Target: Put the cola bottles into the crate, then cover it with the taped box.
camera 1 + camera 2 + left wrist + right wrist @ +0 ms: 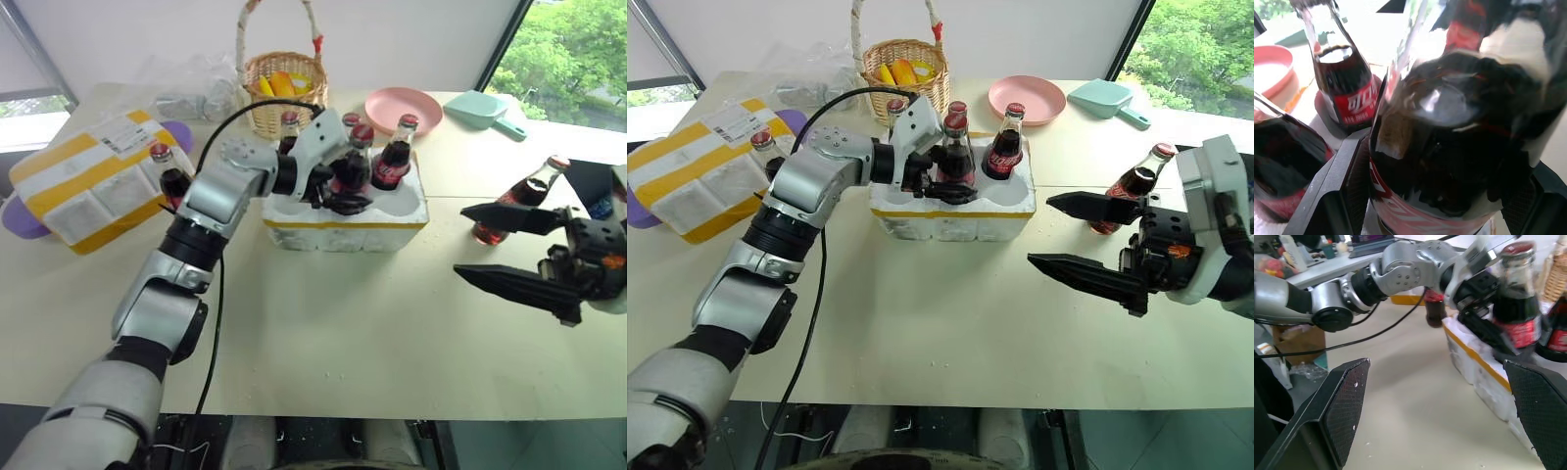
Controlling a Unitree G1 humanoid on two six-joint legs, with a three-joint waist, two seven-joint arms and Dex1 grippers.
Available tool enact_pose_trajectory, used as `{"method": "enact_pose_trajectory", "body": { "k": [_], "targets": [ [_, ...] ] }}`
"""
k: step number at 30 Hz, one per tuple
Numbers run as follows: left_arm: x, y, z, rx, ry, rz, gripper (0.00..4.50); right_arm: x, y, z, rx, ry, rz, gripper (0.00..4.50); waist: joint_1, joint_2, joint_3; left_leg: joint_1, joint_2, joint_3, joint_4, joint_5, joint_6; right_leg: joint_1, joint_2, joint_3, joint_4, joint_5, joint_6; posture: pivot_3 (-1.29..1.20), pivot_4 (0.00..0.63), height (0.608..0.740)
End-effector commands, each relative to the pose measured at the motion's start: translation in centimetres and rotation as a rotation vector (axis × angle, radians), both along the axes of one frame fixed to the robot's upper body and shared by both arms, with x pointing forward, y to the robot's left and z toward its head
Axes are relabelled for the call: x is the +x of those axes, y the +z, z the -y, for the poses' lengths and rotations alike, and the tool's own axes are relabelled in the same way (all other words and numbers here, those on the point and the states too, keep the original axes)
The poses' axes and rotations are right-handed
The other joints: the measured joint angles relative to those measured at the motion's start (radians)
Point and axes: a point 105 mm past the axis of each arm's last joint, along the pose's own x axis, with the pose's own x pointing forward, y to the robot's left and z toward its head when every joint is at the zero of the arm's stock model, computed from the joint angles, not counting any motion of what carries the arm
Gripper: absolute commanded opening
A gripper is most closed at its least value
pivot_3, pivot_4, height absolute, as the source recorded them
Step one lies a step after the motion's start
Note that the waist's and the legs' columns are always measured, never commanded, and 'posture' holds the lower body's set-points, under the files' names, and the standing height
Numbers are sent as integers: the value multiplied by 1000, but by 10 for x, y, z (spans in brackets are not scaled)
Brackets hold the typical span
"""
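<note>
Over crate (955, 211) | left gripper (942, 181) grasping cola bottle (954, 157) at a well | right gripper (1073, 235) spread wide, empty

A cola bottle (1459, 147) sits clamped between the left gripper's (1444, 196) two black fingers (1337, 191), pressed against both. Toward ten o'clock another bottle (1344, 83) stands upright in a round well, a pink plate (1271, 73) beyond it.
</note>
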Motion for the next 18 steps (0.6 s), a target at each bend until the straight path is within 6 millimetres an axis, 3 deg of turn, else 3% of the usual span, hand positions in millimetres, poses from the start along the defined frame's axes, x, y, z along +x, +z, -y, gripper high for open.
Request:
{"method": "enact_pose_trajectory", "body": {
  "k": [1, 2, 4, 6, 9, 13, 15, 18],
  "targets": [
    [-3, 10, 7, -3, -30, 69, 2811, 4, 8, 4, -9, -17, 54, 4500, 0, 0, 0, 0, 0, 0, 0, 0, 0, 0, 0, 0, 0, 0, 0, 0, 150, 740],
    [-3, 8, 8, -2, -30, 65, 2811, 5, 8, 4, -11, -20, 55, 4500, 0, 0, 0, 0, 0, 0, 0, 0, 0, 0, 0, 0, 0, 0, 0, 0, 150, 740],
    [-1, 1, 9, 1, -22, 43, 3921, 6, 8, 5, -12, -22, 57, 4500, 0, 0, 0, 0, 0, 0, 0, 0, 0, 0, 0, 0, 0, 0, 0, 0, 150, 740],
    [4, -8, 8, 12, 1, 31, 4461, 7, 8, 6, -12, -29, 64, 4500, 1, 0, 0, 0, 0, 0, 0, 0, 0, 0, 0, 0, 0, 0, 0, 0, 150, 740],
    [8, -10, 1, 3, 35, 34, 4461, 10, 9, 9, -22, -44, 68, 4500, 0, 0, 0, 0, 0, 0, 0, 0, 0, 0, 0, 0, 0, 0, 0, 0, 150, 740],
    [3, 5, -18, -70, 76, 39, 4461, 12, 7, 11, -32, -50, 63, 4500, -4, 0, 0, 0, 1, -2, 0, 0, 0, 0, 0, 0, 1, 0, 0, 0, 150, 740],
    [-12, 20, -34, -136, 71, 51, 4461, 13, 7, 11, -30, -49, 59, 4500, -5, 0, 0, 1, 1, -2, 0, 0, 0, 0, 0, 0, 1, 0, 0, 0, 150, 740],
    [-50, 38, -70, -229, 54, 1, 4461, 14, 5, 11, -26, -46, 52, 4500, -9, 1, 0, 1, 2, -2, 0, 0, 0, -1, 0, 0, 2, 0, 0, 0, 150, 740]
  ]
}}
